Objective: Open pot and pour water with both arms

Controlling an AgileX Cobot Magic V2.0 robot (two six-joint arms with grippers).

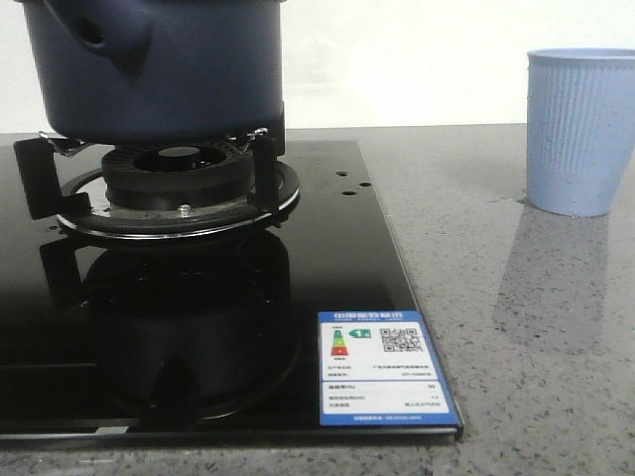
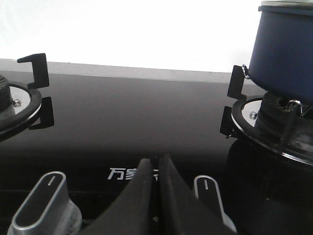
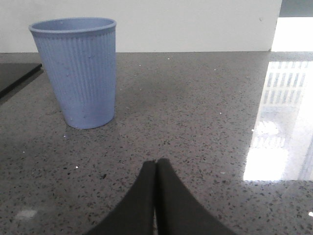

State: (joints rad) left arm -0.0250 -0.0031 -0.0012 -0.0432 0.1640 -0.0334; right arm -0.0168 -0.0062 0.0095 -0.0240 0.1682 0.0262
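Toward the far left of the counter, the pot [image 1: 164,64] sits on the prongs of a gas burner [image 1: 179,183], which belongs to a glossy black stove top [image 1: 327,248] set into the grey speckled counter [image 1: 536,347]. Its dark blue side is matte, and its stubby handle [image 1: 104,30] with a hole in the end points toward the front left. From the front I see only the pot's lower body; its top is cut off by the frame. In my left wrist view a pale rim or lid edge shows at the very top of the pot [image 2: 283,46], but I cannot tell which it is.

My left pincer [image 2: 156,169] hangs low over the front edge of the stove, fingers pressed together with nothing between them. Two silver knobs flank it, one [image 2: 41,203] on one side and one [image 2: 210,196] on the other, and white lettering [image 2: 122,173] is printed on the glass just beyond the tips. A second burner [image 2: 14,105] lies at the stove's other end, well apart from the pot.

My right pincer [image 3: 156,166] is over the bare counter on the right side, fingers likewise closed on nothing. A light blue ribbed cup [image 3: 78,71] stands upright near it, off the stove and toward the back right of the counter. A blue and white energy label [image 1: 385,367] is stuck at the stove's front right corner.
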